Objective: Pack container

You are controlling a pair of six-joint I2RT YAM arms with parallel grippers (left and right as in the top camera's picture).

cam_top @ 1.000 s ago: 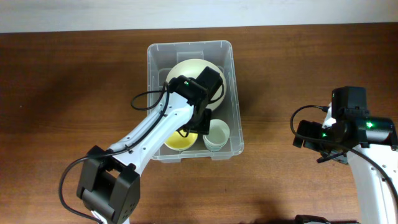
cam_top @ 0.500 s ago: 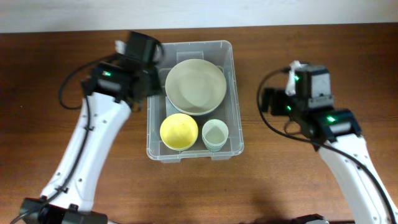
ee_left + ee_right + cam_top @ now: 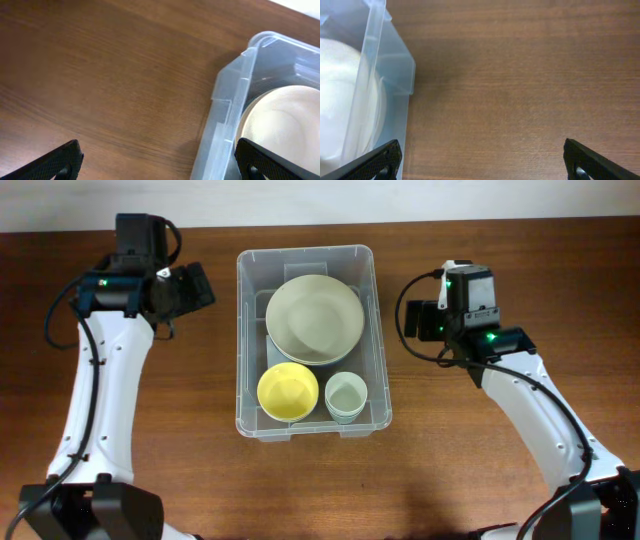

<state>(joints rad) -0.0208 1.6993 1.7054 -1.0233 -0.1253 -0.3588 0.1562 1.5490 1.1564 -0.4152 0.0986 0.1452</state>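
Observation:
The clear plastic container stands at the table's middle. It holds a large pale green plate or bowl at the back, a yellow bowl at front left and a pale green cup at front right. My left gripper is open and empty, left of the container's back left corner. My right gripper is open and empty, right of the container's right wall. The pale plate shows in both wrist views.
Bare brown wood table lies all round the container. A white wall strip runs along the back edge. The two arms reach in from the front left and front right.
My left arm has drawn out of the container and swung back to its left side. My right arm has moved farther back and toward the container's right wall.

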